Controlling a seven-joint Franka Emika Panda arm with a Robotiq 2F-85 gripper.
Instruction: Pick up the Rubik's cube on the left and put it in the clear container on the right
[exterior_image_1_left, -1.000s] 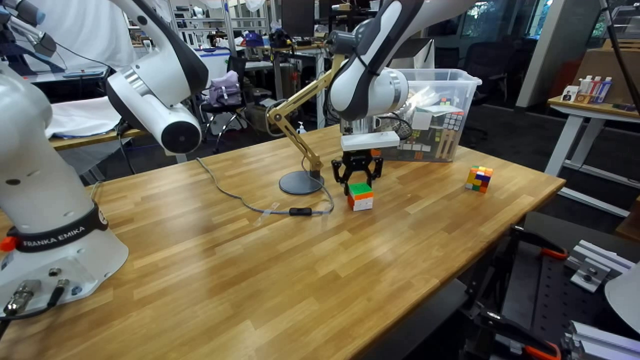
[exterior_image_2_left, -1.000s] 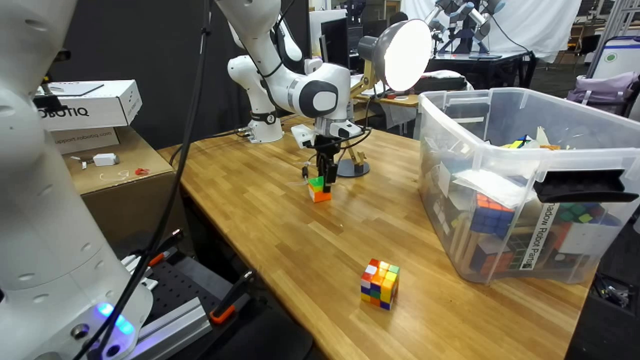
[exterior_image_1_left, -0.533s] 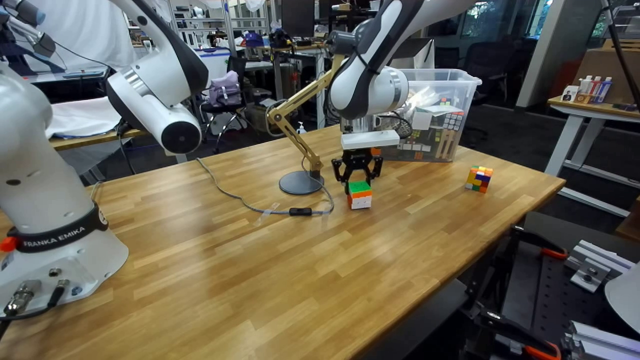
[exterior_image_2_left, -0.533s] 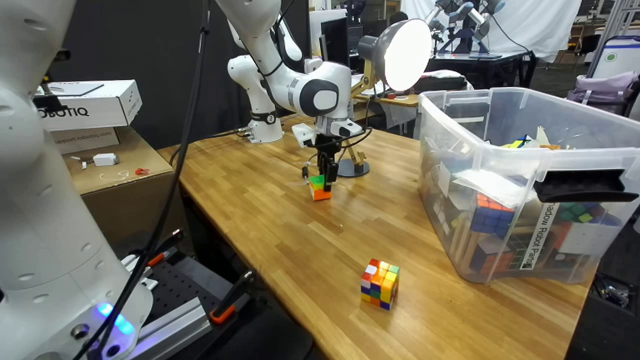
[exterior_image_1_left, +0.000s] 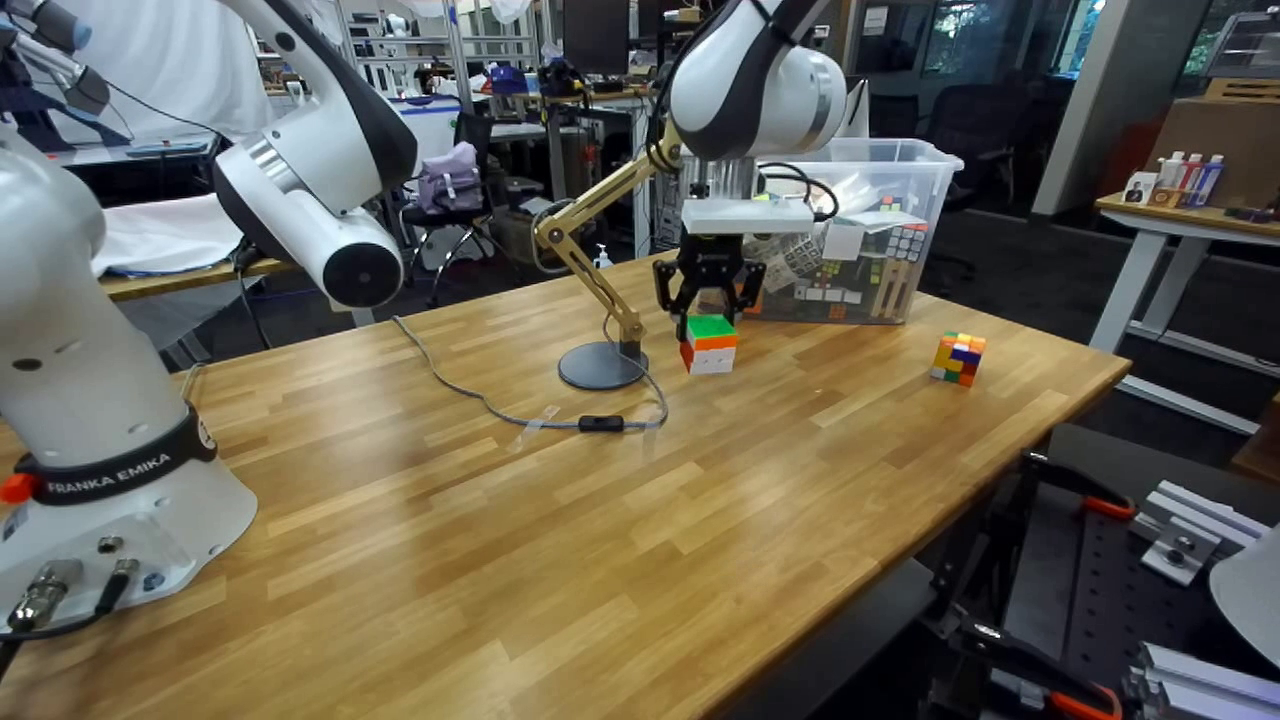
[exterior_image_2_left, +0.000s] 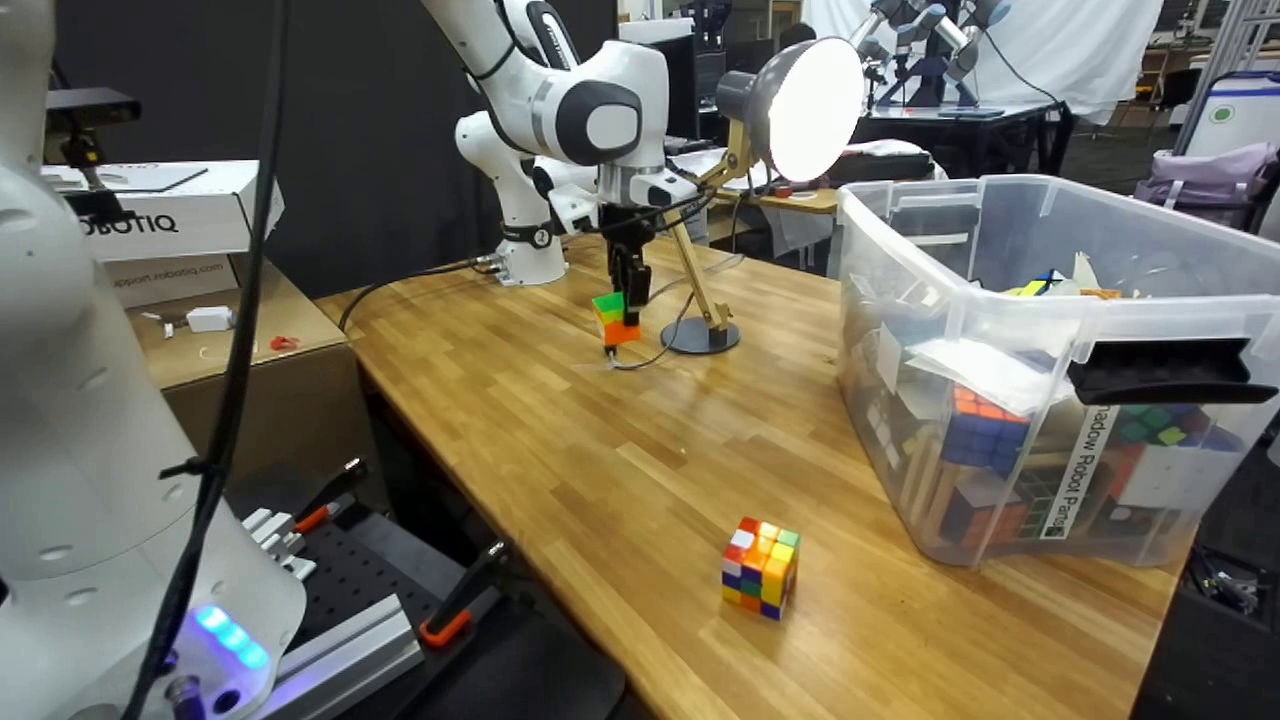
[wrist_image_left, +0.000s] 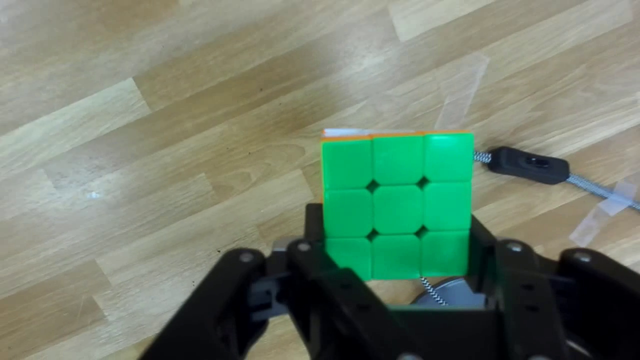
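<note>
The Rubik's cube (exterior_image_1_left: 710, 348), with a green top and orange, white and red on its sides, is held between the fingers of my gripper (exterior_image_1_left: 710, 322). It is raised a little above the table, beside the desk lamp. In an exterior view the cube (exterior_image_2_left: 614, 322) hangs above the lamp's cable. In the wrist view its green face (wrist_image_left: 397, 207) fills the space between the black fingers, one on each side. The clear container (exterior_image_1_left: 930, 240) stands behind the gripper at the table's far end; it shows large and open-topped in an exterior view (exterior_image_2_left: 890, 238).
A scrambled cube (exterior_image_2_left: 760, 568) lies on the table near the container; it also shows in an exterior view (exterior_image_1_left: 958, 358). The desk lamp's base (exterior_image_1_left: 603, 366) is close beside the held cube. A cable switch (exterior_image_1_left: 601, 424) is taped down nearby. An idle arm (exterior_image_1_left: 90, 400) stands at the table.
My gripper has lifted the Rubik's cube up off the table. In an exterior view both have also shifted left, away from the container.
</note>
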